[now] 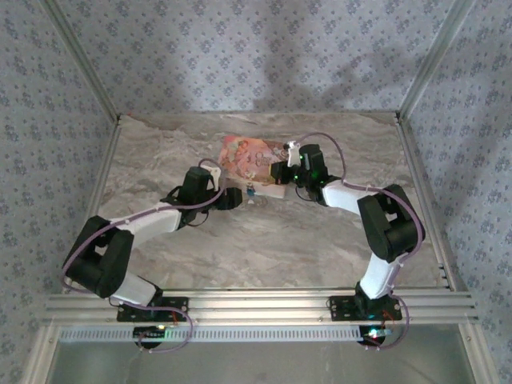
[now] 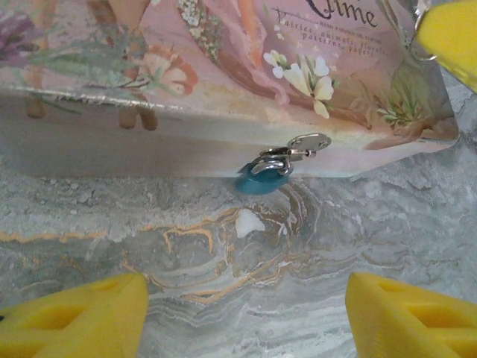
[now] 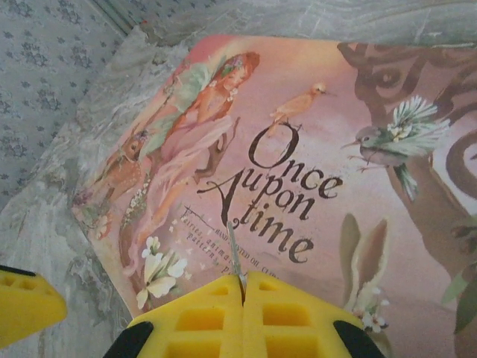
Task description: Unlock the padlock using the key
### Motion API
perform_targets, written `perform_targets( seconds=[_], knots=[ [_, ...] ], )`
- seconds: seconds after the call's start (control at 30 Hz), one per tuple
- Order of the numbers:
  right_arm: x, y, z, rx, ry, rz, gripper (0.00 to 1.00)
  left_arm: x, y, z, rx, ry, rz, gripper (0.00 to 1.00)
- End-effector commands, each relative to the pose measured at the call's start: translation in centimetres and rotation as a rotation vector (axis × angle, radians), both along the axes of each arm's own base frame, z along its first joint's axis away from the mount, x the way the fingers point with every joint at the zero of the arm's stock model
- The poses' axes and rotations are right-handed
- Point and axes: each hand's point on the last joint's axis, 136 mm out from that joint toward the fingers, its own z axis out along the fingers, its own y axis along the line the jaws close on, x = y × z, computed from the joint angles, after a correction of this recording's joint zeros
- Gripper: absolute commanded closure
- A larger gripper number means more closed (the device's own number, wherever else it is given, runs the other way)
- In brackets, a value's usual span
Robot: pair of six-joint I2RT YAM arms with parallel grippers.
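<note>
1. The left gripper (image 2: 246, 285) reaches low toward the near side of the pink box (image 2: 223, 67), its yellow fingers spread wide and holding nothing. The right gripper (image 3: 242, 283) hangs over the box lid, fingers pressed together on a thin metal strip (image 3: 233, 253).
2. Bare marbled table (image 2: 223, 261) lies open between the left fingers and the box. The padlock (image 2: 277, 159) sits at the box's lower near edge.
3. The padlock is small and blurred, with a blue body. Whether a key sits in it cannot be told.
</note>
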Motion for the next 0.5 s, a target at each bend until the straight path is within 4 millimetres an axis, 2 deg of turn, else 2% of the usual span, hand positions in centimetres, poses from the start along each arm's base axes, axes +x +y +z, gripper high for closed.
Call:
perform_targets(
  seconds=[0.0,0.23,0.47],
  knots=[
    [-1.3,-0.3,-2.2,-0.030,0.080,-0.004,1.00,0.5,-0.7,0.3,0.002,-0.083,-0.056,0.29],
    [-3.9,-0.1,-5.4,-0.058,0.188,0.001,1.00,0.7,-1.5,-1.0,0.007,-0.110,-0.114,0.29],
    [-6.5,0.4,-6.4,-0.053,0.242,0.016,1.00,0.9,-1.9,-2.2,0.018,-0.134,-0.151,0.30]
  ],
)
